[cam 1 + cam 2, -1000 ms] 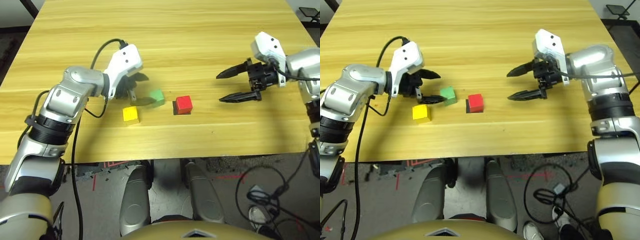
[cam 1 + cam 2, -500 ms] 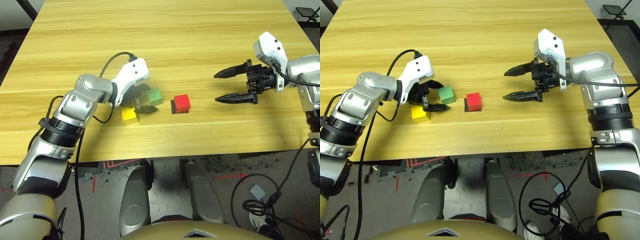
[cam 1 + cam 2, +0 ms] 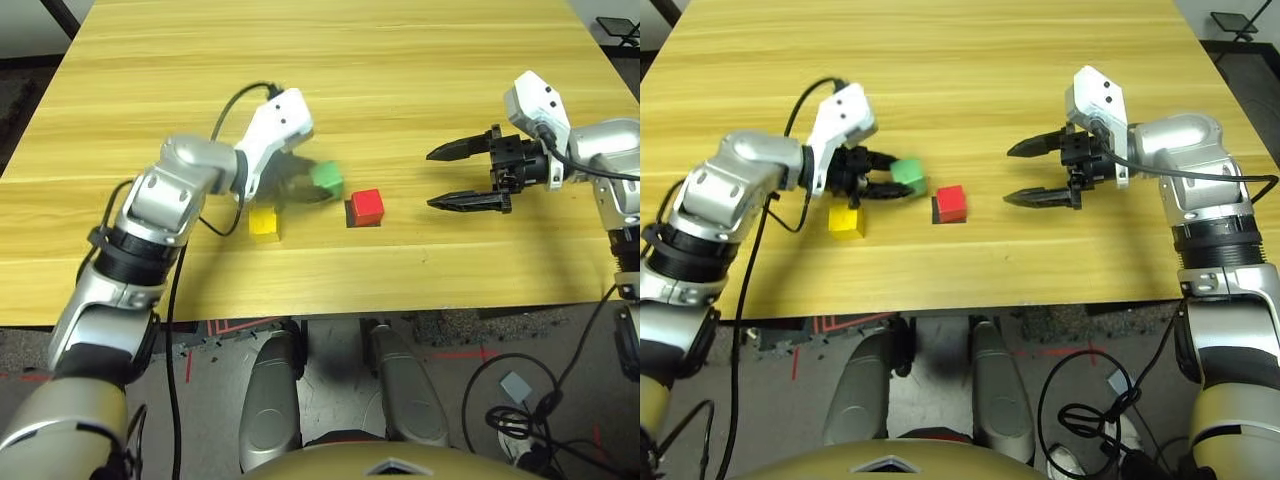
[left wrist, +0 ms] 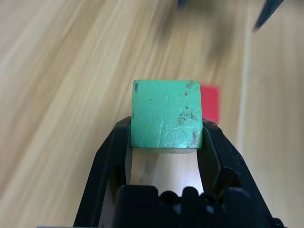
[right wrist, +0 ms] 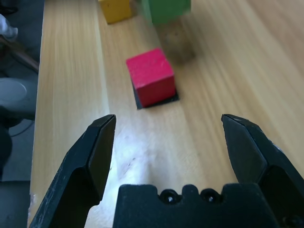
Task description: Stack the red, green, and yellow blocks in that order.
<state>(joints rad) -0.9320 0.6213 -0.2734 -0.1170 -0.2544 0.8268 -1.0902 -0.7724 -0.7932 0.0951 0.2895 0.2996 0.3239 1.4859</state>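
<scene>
Your left hand [image 4: 166,156] is closed on the green block [image 4: 166,114], one finger pressed against each side face, and it holds the block off the wooden surface [image 3: 400,80], just beside the red block [image 3: 366,207] on the robot's left. The red block sits on a flat black square patch [image 5: 156,100] near the front middle of the surface, with nothing on top of it. The yellow block [image 3: 264,222] lies on the surface near the front edge, to the left of the red one and below your left hand as the head camera sees it, apart from both other blocks. Your right hand [image 3: 1040,175] hovers well to the right of the red block, fingers spread wide and pointing toward it, holding nothing.

Progress, as judged from this layout: the base of the stack is in place, and the second block is grasped but not yet set down. You have still to place green squarely on red, release it, then fetch yellow and put it on top. No tier is finished so far.
</scene>
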